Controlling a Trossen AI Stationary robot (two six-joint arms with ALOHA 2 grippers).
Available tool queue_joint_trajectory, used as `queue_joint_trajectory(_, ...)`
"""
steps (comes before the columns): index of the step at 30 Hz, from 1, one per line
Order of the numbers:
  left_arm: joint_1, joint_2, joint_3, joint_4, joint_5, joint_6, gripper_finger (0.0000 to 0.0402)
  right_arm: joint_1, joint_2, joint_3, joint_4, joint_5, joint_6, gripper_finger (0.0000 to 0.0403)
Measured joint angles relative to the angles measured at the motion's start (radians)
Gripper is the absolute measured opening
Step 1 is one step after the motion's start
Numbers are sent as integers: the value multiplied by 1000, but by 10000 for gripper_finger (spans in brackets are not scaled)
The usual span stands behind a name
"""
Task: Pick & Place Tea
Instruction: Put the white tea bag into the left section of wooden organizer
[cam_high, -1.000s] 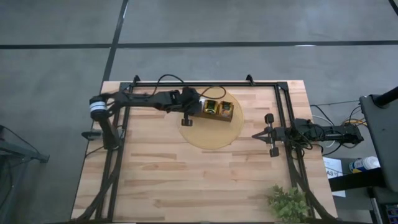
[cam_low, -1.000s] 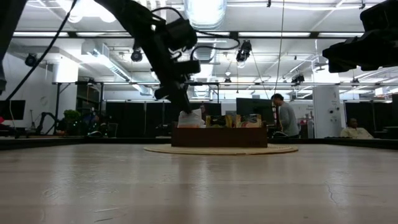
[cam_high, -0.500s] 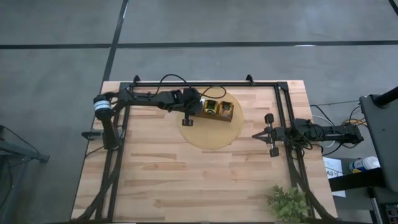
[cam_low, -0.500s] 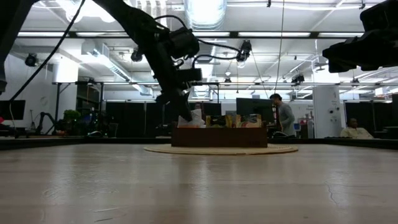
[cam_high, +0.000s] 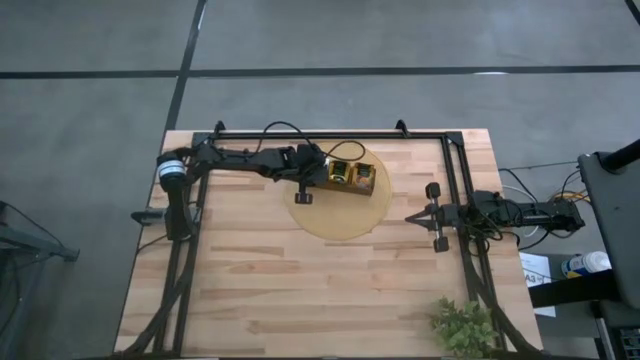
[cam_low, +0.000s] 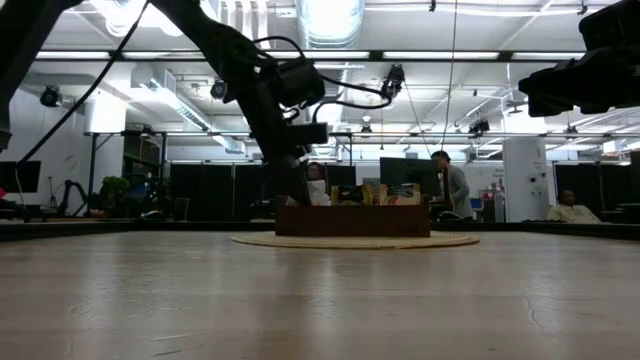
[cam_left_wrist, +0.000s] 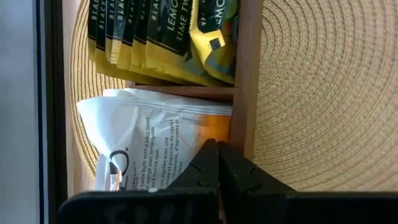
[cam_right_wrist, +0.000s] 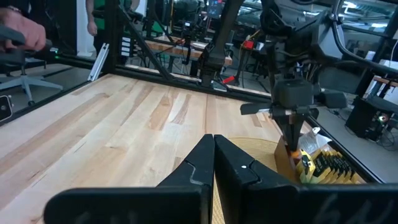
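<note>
Tea packets (cam_left_wrist: 163, 41) stand on edge in my wooden tray (cam_left_wrist: 244, 74), long axes across its compartments; left gripper (cam_left_wrist: 217, 163), jaws together, hangs over white packets (cam_left_wrist: 155, 134); right gripper (cam_high: 434, 217), jaws together, waits at counter's right side.

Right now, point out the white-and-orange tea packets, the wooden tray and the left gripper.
white-and-orange tea packets (cam_left_wrist: 155, 134), left wrist view, white face.
wooden tray (cam_left_wrist: 249, 74), left wrist view, side wall.
left gripper (cam_left_wrist: 217, 144), left wrist view, shut fingertips.

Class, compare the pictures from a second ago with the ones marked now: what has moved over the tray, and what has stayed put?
The left claw, shut, has dropped lower at the tray's left end, down to the white tea packets; in the low view those packets still stick up beside it. The left arm's base has also turned a little. The tray, the round mat and the right claw, parked at the table's right, have not moved.
</note>
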Motion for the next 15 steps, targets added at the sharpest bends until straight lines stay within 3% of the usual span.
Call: queue_joint_trajectory(15, 4, 27, 1, 9, 13, -27, 0, 0, 0, 0, 0, 0, 0, 9)
